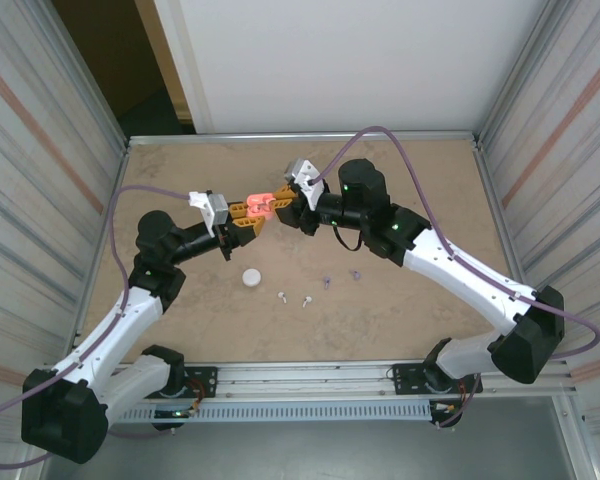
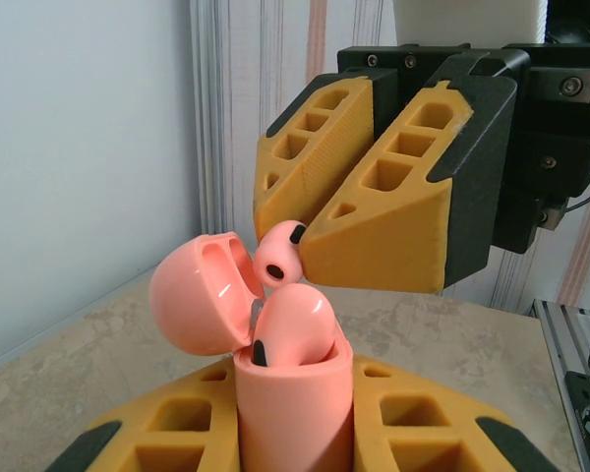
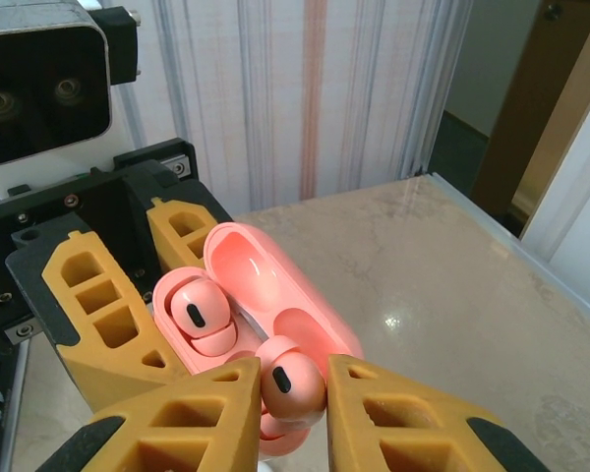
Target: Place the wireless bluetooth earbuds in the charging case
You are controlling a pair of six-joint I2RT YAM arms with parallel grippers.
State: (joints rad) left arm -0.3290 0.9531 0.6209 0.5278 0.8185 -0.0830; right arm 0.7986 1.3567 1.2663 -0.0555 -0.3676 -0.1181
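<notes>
My left gripper (image 2: 295, 408) is shut on the coral charging case (image 2: 293, 413), holding it upright above the table with its lid (image 2: 197, 295) swung open. One coral earbud (image 2: 295, 324) sits in the case. My right gripper (image 3: 293, 385) is shut on the second coral earbud (image 3: 293, 379) and holds it just over the case's open mouth (image 3: 182, 329), beside the seated earbud (image 3: 199, 313). From above, both grippers (image 1: 242, 222) (image 1: 283, 205) meet at the case (image 1: 261, 203) over the middle back of the table. Two white earbuds (image 1: 281, 296) and two purple earbuds (image 1: 326, 282) lie on the table.
A white round case (image 1: 250, 277) lies on the table in front of the left gripper. The tan table (image 1: 430, 190) is walled by metal rails and striped panels at both sides. Open tabletop stretches to the back right.
</notes>
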